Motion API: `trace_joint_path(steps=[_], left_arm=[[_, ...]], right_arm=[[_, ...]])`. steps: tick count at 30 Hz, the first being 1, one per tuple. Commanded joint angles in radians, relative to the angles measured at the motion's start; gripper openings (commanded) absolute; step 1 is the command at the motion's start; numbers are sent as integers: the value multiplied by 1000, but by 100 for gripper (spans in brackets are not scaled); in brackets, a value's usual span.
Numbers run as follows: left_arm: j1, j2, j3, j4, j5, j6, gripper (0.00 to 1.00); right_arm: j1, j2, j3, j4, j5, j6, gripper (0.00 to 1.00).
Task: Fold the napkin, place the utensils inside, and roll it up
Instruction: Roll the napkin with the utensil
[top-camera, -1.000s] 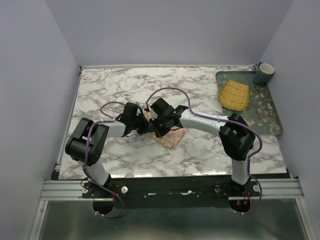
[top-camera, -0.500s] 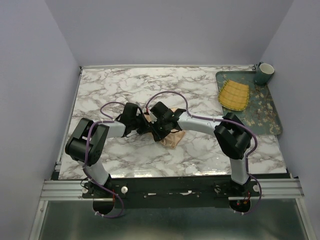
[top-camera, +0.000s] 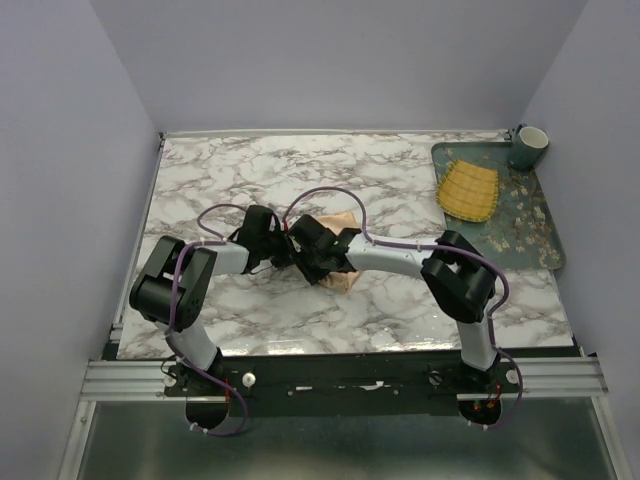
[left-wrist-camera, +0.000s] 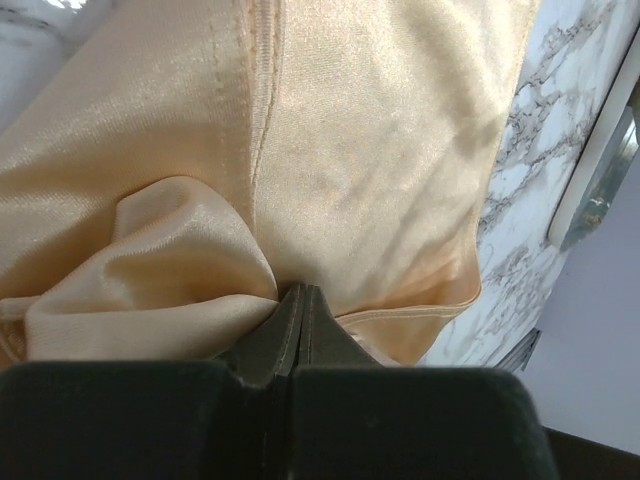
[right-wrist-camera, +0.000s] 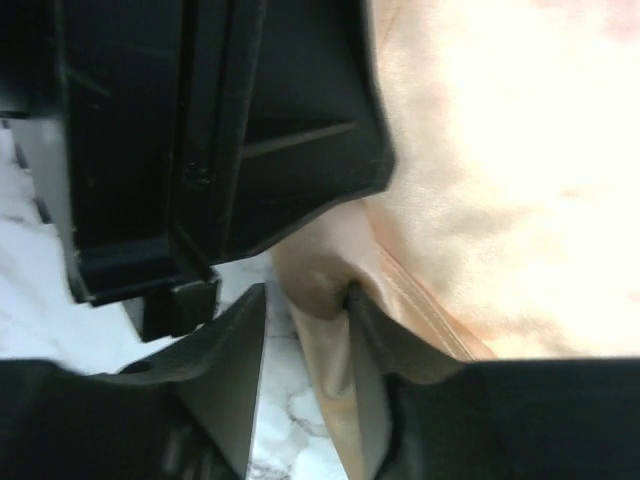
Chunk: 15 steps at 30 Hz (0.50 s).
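The left gripper (left-wrist-camera: 300, 305) is pinching a fold of the napkin (left-wrist-camera: 380, 150), which is lying in the middle of the counter (top-camera: 420, 180). The right gripper (right-wrist-camera: 303, 300) is standing open around its edge. The cloth is looking thin, soft and slippery, so grabbing the stitched hem is probably working best.

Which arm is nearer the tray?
Right. The right arm has its elbow just left of the tray's near end; the left arm is far off on the other side.
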Motion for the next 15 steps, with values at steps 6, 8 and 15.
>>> trace_joint_path(steps=[6,8,15], left_arm=[[52,-8,-93,-42,55,7,2],[70,-17,-109,-16,77,4,5],[194,-100,-126,9,167,26,30]], right_arm=[[11,241,-82,-25,235,34,25],[12,243,-85,-23,236,37,15],[-6,189,-70,-9,23,28,4]])
